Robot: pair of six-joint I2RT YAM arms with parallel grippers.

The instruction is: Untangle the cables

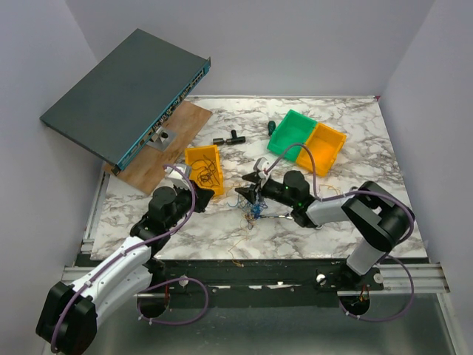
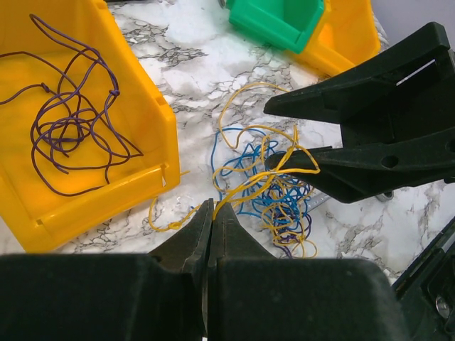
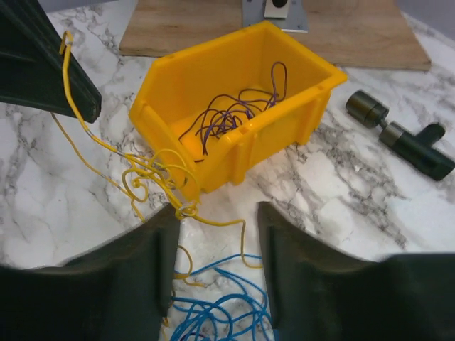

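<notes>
On a marble-patterned table (image 1: 355,214), between the two arms, lies the cables (image 2: 274,195): a small loose tangle of very thin blue, yellow and a few dark wires, resting on the bare surface just beside the front corner of a yellow bin (image 3: 234,160).

Left gripper (image 2: 208,224) has its fingers pressed together, pinching a yellow strand (image 2: 245,186) at the very tips. The strand runs from there across the table into the tangle.

Right gripper (image 3: 218,209) faces it from the other side of the tangle with its fingers (image 3: 153,263) spread apart. A small curl of yellow wire is hooked at the tip of one finger, but nothing is clamped between the two. Blue loops lie on the table between and below these fingers.

Inside the yellow bin sits a separate purple wire (image 3: 227,114), loosely coiled and apart from the tangle. Farther back on the table stand a green bin (image 2: 281,25) and an orange bin (image 2: 348,42), side by side and touching. Black fittings (image 3: 398,131) lie on the marble beyond the yellow bin, and a wooden board (image 3: 341,35) sits at the left side of the table, left of it
</notes>
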